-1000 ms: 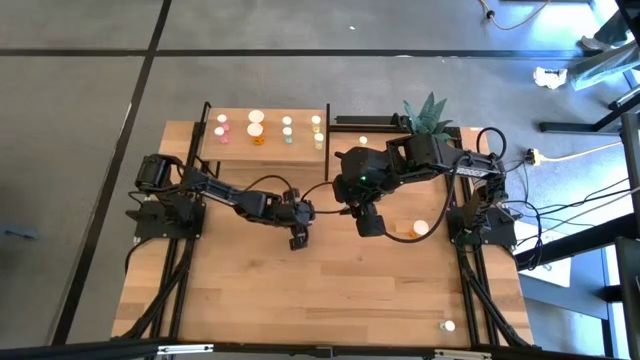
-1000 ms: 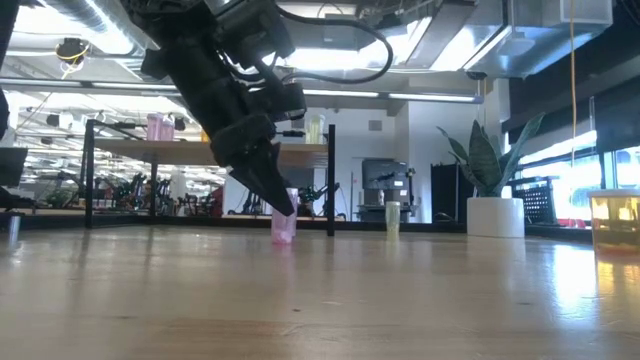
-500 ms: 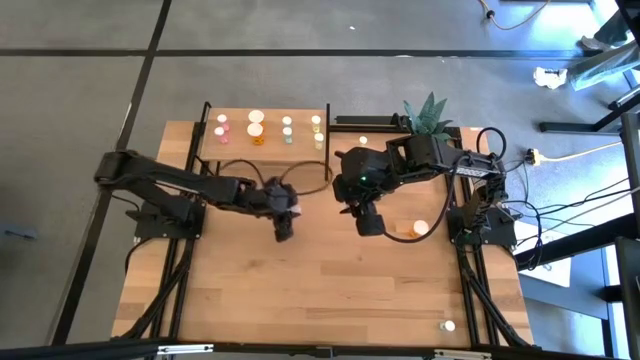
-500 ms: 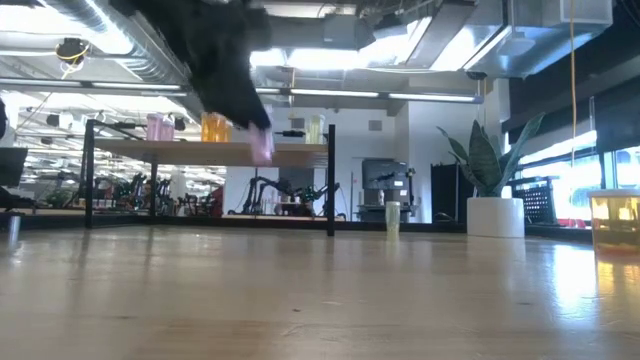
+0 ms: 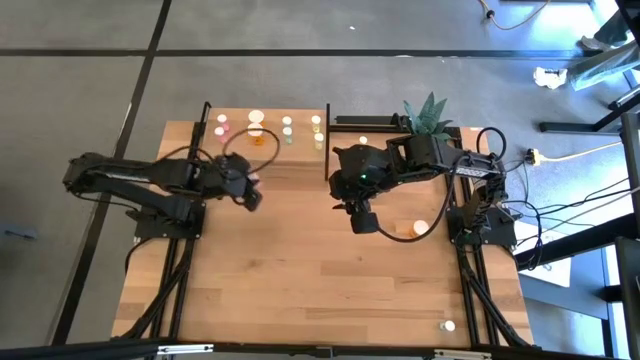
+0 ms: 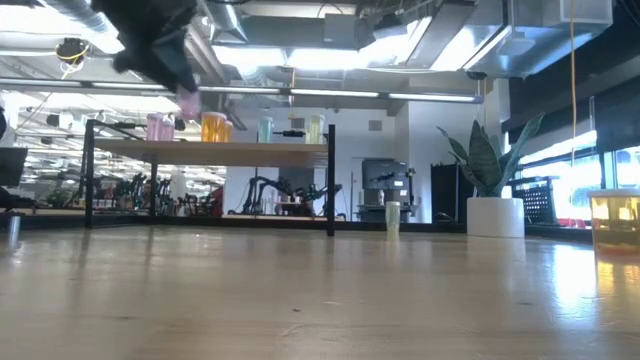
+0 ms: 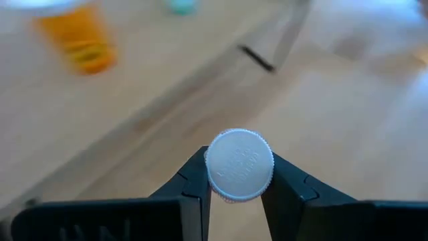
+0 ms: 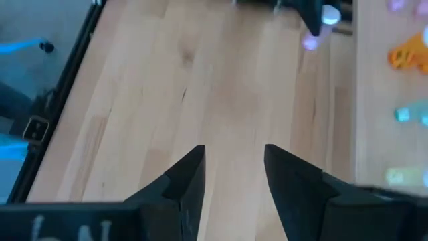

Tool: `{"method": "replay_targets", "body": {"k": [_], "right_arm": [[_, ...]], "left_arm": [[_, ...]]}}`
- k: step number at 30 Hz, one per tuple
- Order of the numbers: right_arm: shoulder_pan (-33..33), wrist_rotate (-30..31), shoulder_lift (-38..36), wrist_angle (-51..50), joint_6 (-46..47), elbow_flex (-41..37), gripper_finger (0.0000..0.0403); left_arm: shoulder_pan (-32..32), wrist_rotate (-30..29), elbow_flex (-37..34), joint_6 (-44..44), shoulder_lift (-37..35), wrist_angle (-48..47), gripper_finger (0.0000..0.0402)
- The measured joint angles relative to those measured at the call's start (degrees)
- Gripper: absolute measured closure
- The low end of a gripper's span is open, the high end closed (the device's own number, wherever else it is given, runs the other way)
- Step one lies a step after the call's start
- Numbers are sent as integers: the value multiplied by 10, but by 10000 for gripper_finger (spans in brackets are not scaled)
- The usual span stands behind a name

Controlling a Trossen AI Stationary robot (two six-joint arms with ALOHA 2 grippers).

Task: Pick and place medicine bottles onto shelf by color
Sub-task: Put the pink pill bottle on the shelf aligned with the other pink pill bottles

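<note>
My left gripper (image 5: 252, 197) has swung back toward the shelf (image 5: 300, 150) in the last second — from mid-tabletop, where it closed on a pink bottle (image 6: 187, 101), to a spot just in front of the shelf's near edge, toward its left half. It is clamped on that bottle: in the left wrist view the white cap (image 7: 239, 165) sits squeezed between the two fingers (image 7: 190, 184), and the low view shows the pink body lifted off the tabletop (image 5: 320, 290) to about the height of the shelf deck, in view between the pink bottles and the orange one. That tells me the pick is done and the carry is nearly over; what remains, as I judge it, is to bring the bottle over the deck beside the pink bottles already standing at the left end (image 5: 222, 127) — not by the orange one (image 5: 257, 138) or the green and yellowish ones further right. The right gripper (image 5: 363, 221) waits over the middle of the tabletop, its fingers parted and empty, with another capped bottle (image 5: 420, 228) standing to its right. One more bottle (image 5: 449, 326) sits far off by the front right corner.
</note>
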Motion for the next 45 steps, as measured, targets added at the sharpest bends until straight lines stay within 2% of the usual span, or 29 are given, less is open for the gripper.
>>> {"method": "replay_targets", "body": {"k": [7,10,13,16,27,34,45], "right_arm": [[-6,13,0,50,-5,0,247],[-8,74,0,63,-2,0,247],[-8,153,0,73,-1,0,247],[-8,186,0,78,0,0,247],[-8,190,0,83,1,0,247],[-8,190,0,87,1,0,247],[-8,190,0,98,0,0,247]], "left_arm": [[34,-93,0,-84,-54,-81,318],[61,-118,0,-102,-65,-101,318],[95,-120,0,-104,-72,-120,318],[130,-119,0,-105,-71,-130,318],[232,-94,0,-119,-68,-174,318],[239,-82,0,-118,-67,-173,318],[239,-85,0,-118,-28,-165,318]]}}
